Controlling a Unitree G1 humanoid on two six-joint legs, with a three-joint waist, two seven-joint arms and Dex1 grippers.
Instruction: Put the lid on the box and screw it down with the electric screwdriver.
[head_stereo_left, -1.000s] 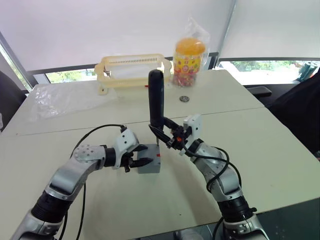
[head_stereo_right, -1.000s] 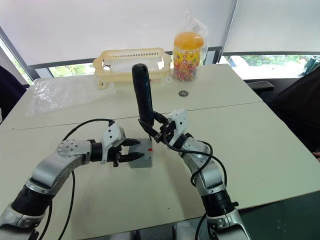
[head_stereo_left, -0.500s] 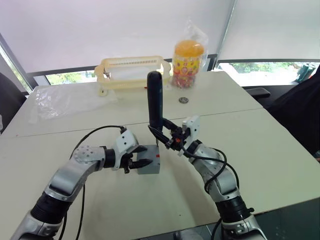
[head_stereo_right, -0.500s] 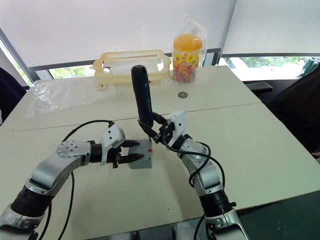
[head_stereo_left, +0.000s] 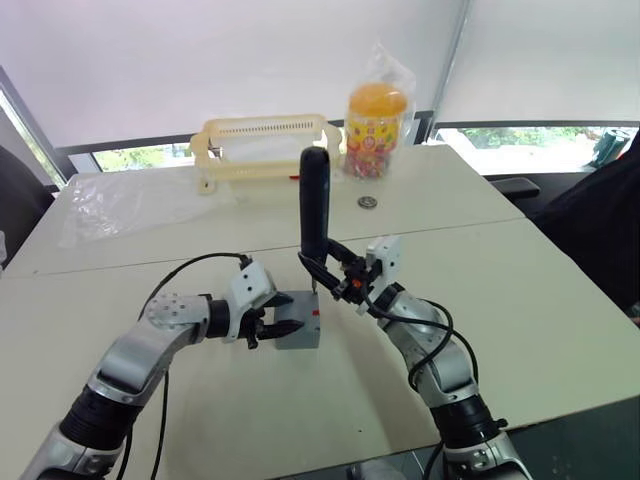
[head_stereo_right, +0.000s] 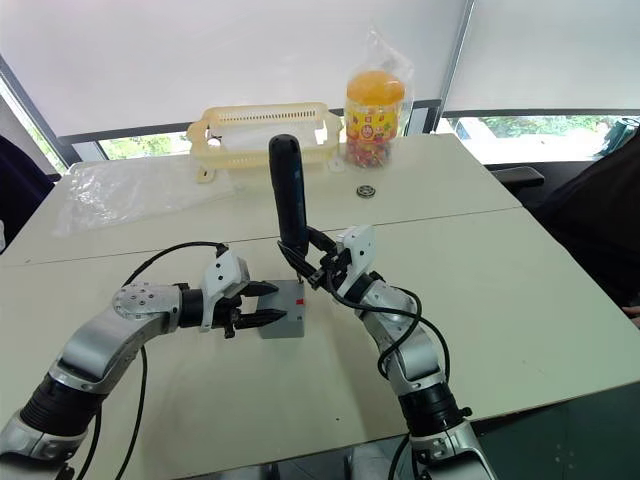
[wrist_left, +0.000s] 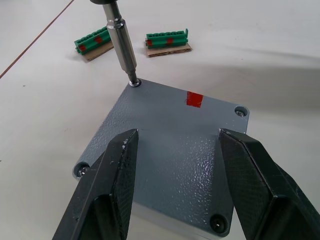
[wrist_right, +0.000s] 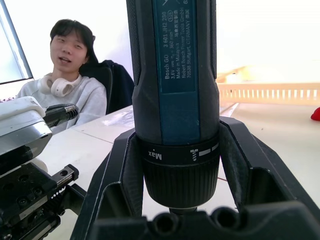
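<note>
Lid (wrist_left: 170, 145) w/ red mark seated on box; screwdriver bit (wrist_left: 121, 45) in one corner hole. Fingers (wrist_left: 115, 170) spread over lid, apart. Two green blocks (wrist_left: 167, 41) on tabletop (wrist_left: 260, 60) beyond.

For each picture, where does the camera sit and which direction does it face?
Left and right eye views: on the head, facing forward and down at the table; both arms show, the left gripper at the box.
Left wrist view: along the left gripper's fingers at the lid.
Right wrist view: along the right gripper, which clamps the screwdriver; a person sits behind.
Shared: the screwdriver, its bit on a lid corner.
</note>
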